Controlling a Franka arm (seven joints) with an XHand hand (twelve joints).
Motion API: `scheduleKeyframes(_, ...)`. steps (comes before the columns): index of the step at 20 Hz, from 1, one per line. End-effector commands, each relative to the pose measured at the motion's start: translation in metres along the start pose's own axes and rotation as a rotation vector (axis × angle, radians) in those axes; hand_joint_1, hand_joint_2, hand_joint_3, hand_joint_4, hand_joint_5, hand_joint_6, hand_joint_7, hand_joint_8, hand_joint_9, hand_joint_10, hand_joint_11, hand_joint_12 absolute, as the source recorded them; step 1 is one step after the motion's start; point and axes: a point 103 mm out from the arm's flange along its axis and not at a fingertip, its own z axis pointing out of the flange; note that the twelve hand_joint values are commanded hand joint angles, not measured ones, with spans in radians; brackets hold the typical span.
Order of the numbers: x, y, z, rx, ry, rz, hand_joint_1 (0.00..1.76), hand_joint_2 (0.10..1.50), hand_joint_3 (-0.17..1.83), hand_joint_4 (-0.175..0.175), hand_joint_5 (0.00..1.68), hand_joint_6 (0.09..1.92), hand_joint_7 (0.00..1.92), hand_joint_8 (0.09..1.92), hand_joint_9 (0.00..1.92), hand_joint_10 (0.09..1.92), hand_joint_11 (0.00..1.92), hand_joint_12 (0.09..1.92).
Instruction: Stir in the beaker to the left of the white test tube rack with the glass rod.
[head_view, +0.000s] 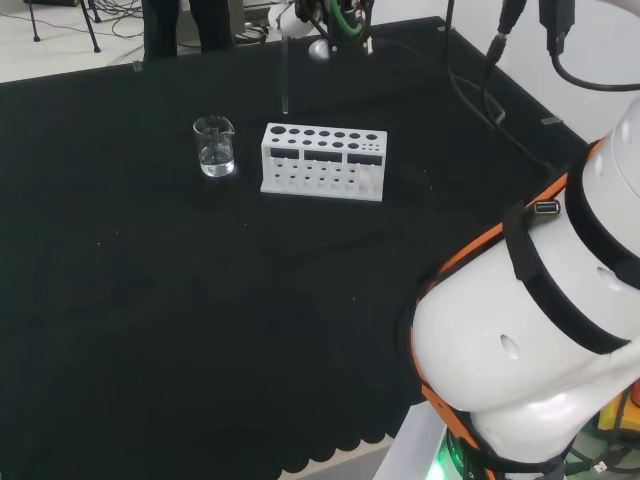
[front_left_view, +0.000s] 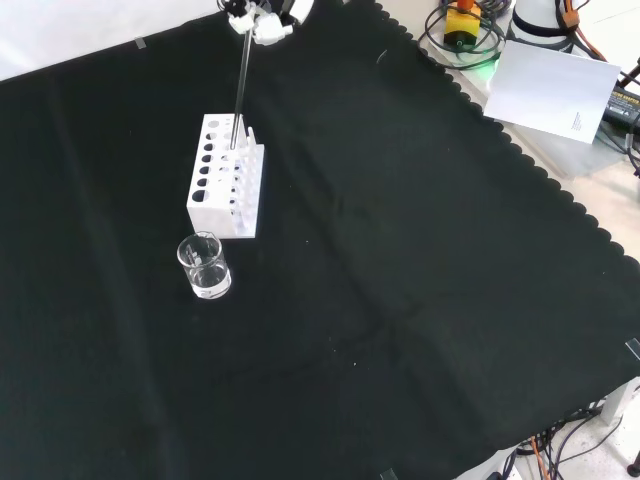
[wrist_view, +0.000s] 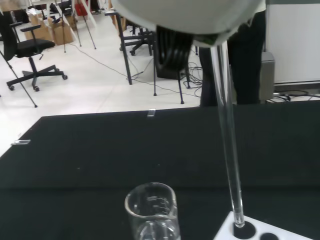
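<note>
A small clear beaker (head_view: 215, 147) (front_left_view: 204, 266) (wrist_view: 151, 210) with a little clear liquid stands on the black cloth to the left of the white test tube rack (head_view: 323, 160) (front_left_view: 226, 175) in the head view. The hand (head_view: 325, 25) (front_left_view: 262, 20) hangs high over the rack's end, shut on the top of a long glass rod (head_view: 285, 80) (front_left_view: 240, 95) (wrist_view: 227, 135). The rod hangs nearly upright. Its lower tip is in the air, clear of the rack's holes.
The arm's big white links (head_view: 540, 330) fill the head view's right. Cables (head_view: 500, 90) run over the cloth's far right part there. In the front view a white sheet (front_left_view: 555, 90) lies beyond the cloth's scalloped edge at top right.
</note>
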Motion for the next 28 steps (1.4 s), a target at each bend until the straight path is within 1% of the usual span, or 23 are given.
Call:
scheduleKeyframes(1, 0.026, 0.019, 0.001, -0.007, 0.03, -0.086, 1.3, 0.62, 0.91, -0.175, 1.04, 0.93, 1.16, 1.27, 1.72, 0.77, 1.74, 0.62)
scheduleKeyframes(5, 0.033, 0.039, 0.004, -0.004, 0.043, -0.135, 1.3, 0.62, 0.91, -0.175, 1.04, 0.93, 1.16, 1.27, 1.72, 0.77, 1.74, 0.62)
scheduleKeyframes(10, 0.034, 0.059, 0.003, 0.018, 0.038, -0.175, 1.3, 0.62, 0.92, -0.175, 1.05, 0.93, 1.16, 1.27, 1.72, 0.77, 1.74, 0.62)
scheduleKeyframes(12, 0.034, 0.066, 0.0, 0.018, 0.031, -0.18, 1.3, 0.62, 0.92, -0.175, 1.05, 0.93, 1.16, 1.27, 1.72, 0.77, 1.74, 0.62)
scheduleKeyframes(17, 0.041, 0.083, -0.001, 0.011, 0.044, -0.197, 1.3, 0.62, 0.92, -0.175, 1.05, 0.93, 1.16, 1.27, 1.72, 0.77, 1.74, 0.62)
scheduleKeyframes(22, 0.048, 0.093, 0.012, 0.033, 0.054, -0.223, 1.3, 0.62, 0.92, -0.175, 1.05, 0.93, 1.17, 1.26, 1.72, 0.77, 1.74, 0.62)
scheduleKeyframes(25, 0.053, 0.102, 0.019, 0.044, 0.073, -0.247, 1.3, 0.62, 0.92, -0.175, 1.05, 0.92, 1.17, 1.26, 1.72, 0.77, 1.74, 0.62)
scheduleKeyframes(28, 0.056, 0.105, 0.028, 0.054, 0.078, -0.25, 1.3, 0.62, 0.92, -0.175, 1.05, 0.92, 1.17, 1.26, 1.72, 0.77, 1.74, 0.62)
